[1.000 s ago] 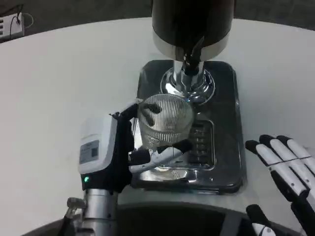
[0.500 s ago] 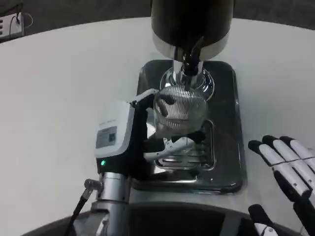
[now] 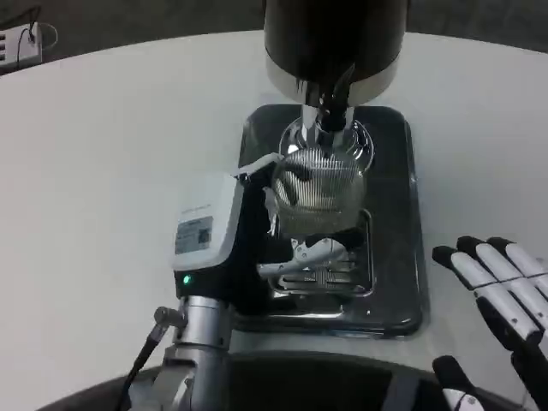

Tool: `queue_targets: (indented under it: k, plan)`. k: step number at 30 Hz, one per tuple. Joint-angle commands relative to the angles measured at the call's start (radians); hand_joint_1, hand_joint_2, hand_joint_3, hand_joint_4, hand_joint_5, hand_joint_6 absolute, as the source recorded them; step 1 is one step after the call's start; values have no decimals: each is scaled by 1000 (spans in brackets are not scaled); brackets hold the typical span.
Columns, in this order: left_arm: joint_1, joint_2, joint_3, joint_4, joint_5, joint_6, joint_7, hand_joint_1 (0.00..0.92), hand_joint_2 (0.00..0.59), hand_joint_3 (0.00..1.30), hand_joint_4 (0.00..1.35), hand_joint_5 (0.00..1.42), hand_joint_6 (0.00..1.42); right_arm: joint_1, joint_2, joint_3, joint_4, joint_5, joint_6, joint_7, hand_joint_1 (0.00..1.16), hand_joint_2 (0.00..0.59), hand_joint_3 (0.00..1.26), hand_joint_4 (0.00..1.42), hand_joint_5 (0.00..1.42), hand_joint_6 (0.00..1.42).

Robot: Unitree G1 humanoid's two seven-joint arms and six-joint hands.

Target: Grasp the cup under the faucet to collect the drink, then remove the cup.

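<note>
Now cup (image 3: pixel 318 187) within left robot hand (image 3: pixel 257 248)

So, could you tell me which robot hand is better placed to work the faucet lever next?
Probably the right robot hand: it lies open and free beside the tray, while the left robot hand grips the cup under the faucet.

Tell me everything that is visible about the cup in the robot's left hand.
The cup looks like clear ribbed glass or plastic, with fine vertical ridges on its wall. It stands about upright, its open mouth just below the faucet of the dark dispenser, over the metal drip tray. The left hand grips it from the side, fingers wrapped around its lower wall. Whether it holds any drink cannot be told.
</note>
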Motion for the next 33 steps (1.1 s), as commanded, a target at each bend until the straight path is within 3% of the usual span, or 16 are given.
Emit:
queue_targets:
  k: [1,3,8,11,17,21,25,28,33]
  plan:
    - [33,19,-16,-25,10,20,22,244,43,507,362,575,485,2,2,5,8,9,3,-2,223,486,116,74,73,161]
    - [35,19,-19,-28,4,22,13,219,49,375,252,488,367,2,2,6,9,9,4,-2,223,486,116,74,75,161]
    - [37,19,-26,-29,-6,27,-7,187,60,151,33,346,241,3,6,9,10,8,8,-2,225,486,117,74,81,161]
    - [37,19,-26,-31,-12,26,-18,159,54,84,0,300,195,6,8,8,8,8,10,-3,226,486,117,74,82,161]
    - [82,19,-5,-117,-26,22,-18,72,20,44,0,262,144,13,7,4,2,12,14,-4,228,486,117,74,83,161]
    - [178,16,25,-270,-57,27,-31,45,15,44,0,244,130,16,6,1,-1,15,15,-3,228,486,117,74,83,161]
    - [289,12,57,-455,-83,41,-74,7,36,44,0,222,111,17,3,0,-2,20,14,-1,228,486,117,74,83,161]
    - [353,5,85,-553,-132,31,-114,0,90,69,0,212,96,17,0,-1,-2,24,12,1,228,486,117,74,83,161]
    - [425,-3,119,-684,-215,18,-205,0,122,22,0,93,6,22,-3,1,-2,29,10,3,228,486,117,74,83,161]
